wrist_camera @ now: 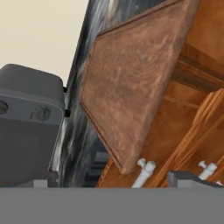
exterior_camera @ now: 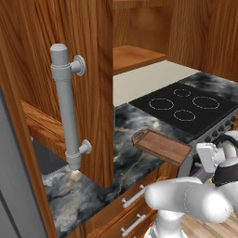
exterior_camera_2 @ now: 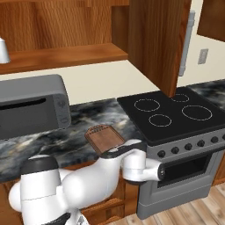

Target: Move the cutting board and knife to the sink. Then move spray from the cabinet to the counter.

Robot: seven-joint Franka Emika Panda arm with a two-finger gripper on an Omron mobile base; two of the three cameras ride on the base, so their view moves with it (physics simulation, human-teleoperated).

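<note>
- Seeing my claw (wrist_camera: pixel 179 177) spread wide, holding nothing, just in front of the cutting board (wrist_camera: pixel 131 83)
- board (exterior_camera: pixel 161 147) overhangs the worktop (exterior_camera: pixel 93 186) edge beside the stove (exterior_camera: pixel 190 106); cabinet (exterior_camera: pixel 83 56) door open

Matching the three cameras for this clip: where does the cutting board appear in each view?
Left base view: the cutting board lies right of centre on the counter, overhanging its front edge beside the stovetop.
Right base view: just left of centre, at the counter's front edge, partly behind the arm.
Hand view: it spans the centre, seen from above, overhanging the drawers.
Shared landmark: the drawers below the board.
</note>
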